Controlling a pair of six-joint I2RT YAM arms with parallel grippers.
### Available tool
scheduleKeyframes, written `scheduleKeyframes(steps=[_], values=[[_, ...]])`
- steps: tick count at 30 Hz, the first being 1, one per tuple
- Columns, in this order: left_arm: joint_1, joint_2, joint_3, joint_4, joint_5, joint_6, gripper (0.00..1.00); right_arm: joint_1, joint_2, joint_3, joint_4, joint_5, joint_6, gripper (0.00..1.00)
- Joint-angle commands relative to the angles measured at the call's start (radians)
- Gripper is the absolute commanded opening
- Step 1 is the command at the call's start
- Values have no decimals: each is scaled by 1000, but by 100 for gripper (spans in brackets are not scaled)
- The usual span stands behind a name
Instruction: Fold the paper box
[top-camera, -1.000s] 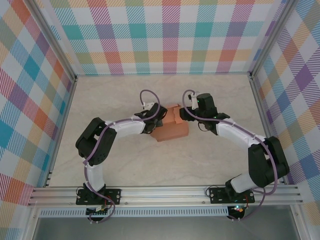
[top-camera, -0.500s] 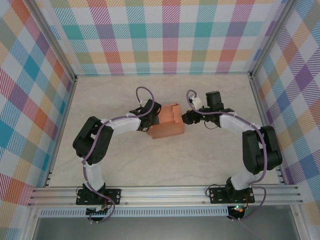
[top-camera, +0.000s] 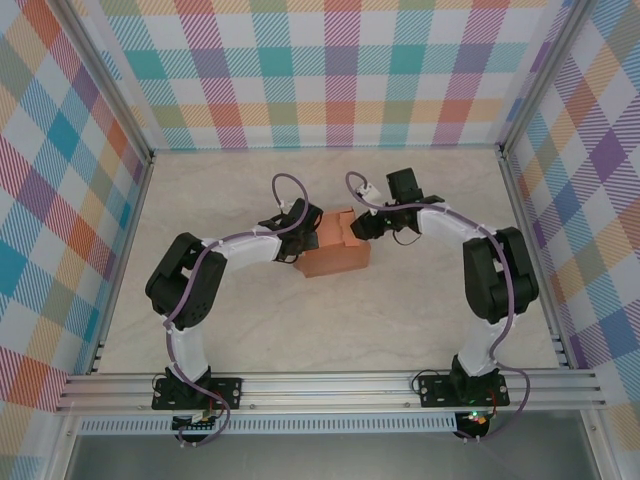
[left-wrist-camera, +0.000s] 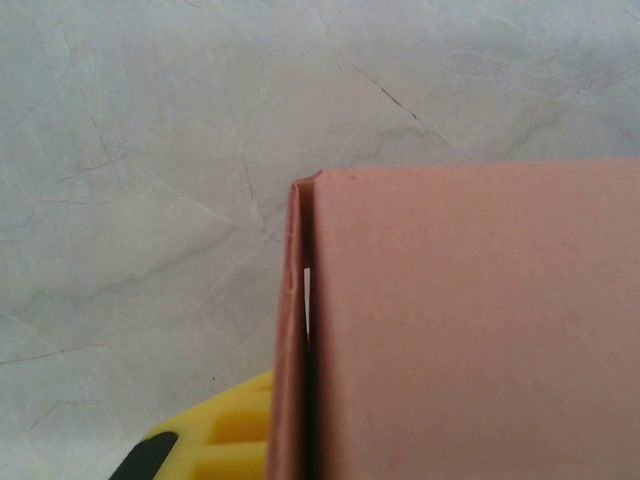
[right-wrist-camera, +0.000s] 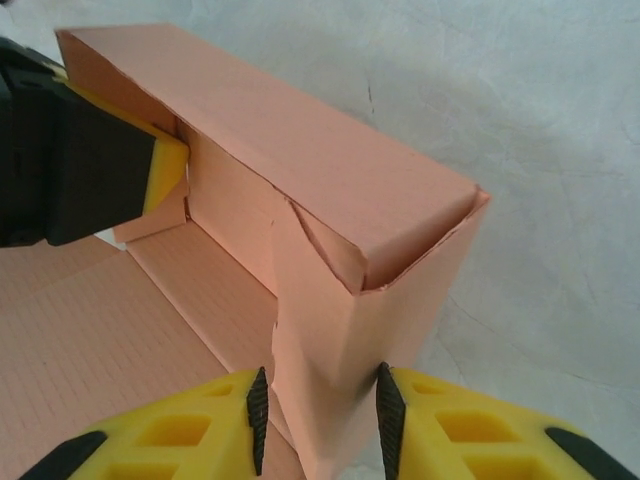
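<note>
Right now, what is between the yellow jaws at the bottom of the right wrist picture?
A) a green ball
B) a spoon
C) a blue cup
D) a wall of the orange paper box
D: a wall of the paper box stands between the yellow jaws of the right gripper.

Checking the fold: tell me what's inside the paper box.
In the open part of the paper box: bare card floor, inner walls, a bent flap, and one finger of the right gripper, which straddles the near wall. Nothing loose shows. The space under the folded-over panel is covered.
</note>
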Motion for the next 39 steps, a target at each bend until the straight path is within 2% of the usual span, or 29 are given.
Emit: scheduleKeyframes(steps=[1,5,14,17,20,27,30,36,39], values=[[0,-11,6,-7,7,-8,0,30,30,44,-51,56,-9,31],[0,-12,6,-8,2,-15,0,62,53,45,-15,144,71,25],[-3,-11,3,-5,13,-28,0,168,86,-14,133,452,287,29],[-9,-7,3,-6,17,-38,0,179,104,-17,165,577,351,28],[-18,-2,2,-2,20,-42,0,180,136,-20,193,642,387,27],[-35,3,-6,8,14,-69,0,183,176,-33,226,827,506,12],[-37,12,-2,12,25,-83,0,193,196,-13,186,905,582,10],[-46,21,6,12,26,-87,0,206,195,-9,168,958,644,7],[-46,20,6,9,21,-85,0,207,183,-26,180,956,695,10]])
